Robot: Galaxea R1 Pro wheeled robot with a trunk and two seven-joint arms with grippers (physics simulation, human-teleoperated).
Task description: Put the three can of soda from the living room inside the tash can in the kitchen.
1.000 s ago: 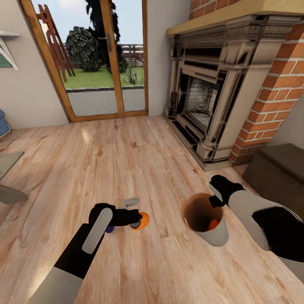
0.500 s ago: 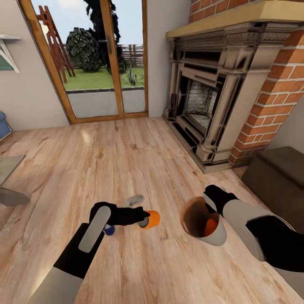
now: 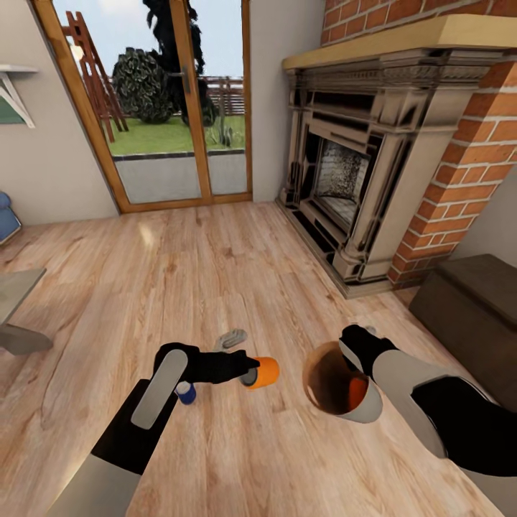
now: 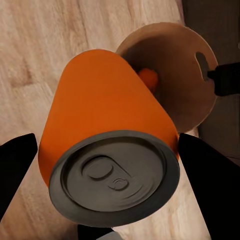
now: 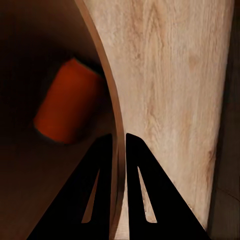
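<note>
Orange is what you are carrying: the left gripper (image 3: 248,373) is clamped on an orange can (image 3: 264,373), held lying sideways with its grey top toward the wrist, as the left wrist view (image 4: 107,165) shows. Take the bin (image 3: 362,409) as your landmark. It hangs tilted from the right gripper (image 3: 357,346), whose two fingers are pinched narrow over the rim wall, one inside and one outside (image 5: 118,150), with its mouth turned toward your left arm. Another orange can (image 3: 356,390) already lies inside it, against the far wall. The blue can (image 3: 186,393) stands on the floor (image 3: 273,459), well to the left of the bin and just beside your left forearm.

The carried can is close to the bin's mouth on its left side but not yet over it. In the left wrist view the opening (image 4: 172,70) sits beyond the can's far end, so the line looks good.

- Move the can straight on along that line until its body is well past the near rim before you let go.
- Keep it clear of the rim. The right gripper has only a thin pinch on the wall, so a knock could probably twist the bin out of it.
- Hold the right arm steady and keep the mouth tipped up enough that the can inside does not roll out.
- Open the left fingers only when the can is above the brown interior.

The blue can comes afterwards.
</note>
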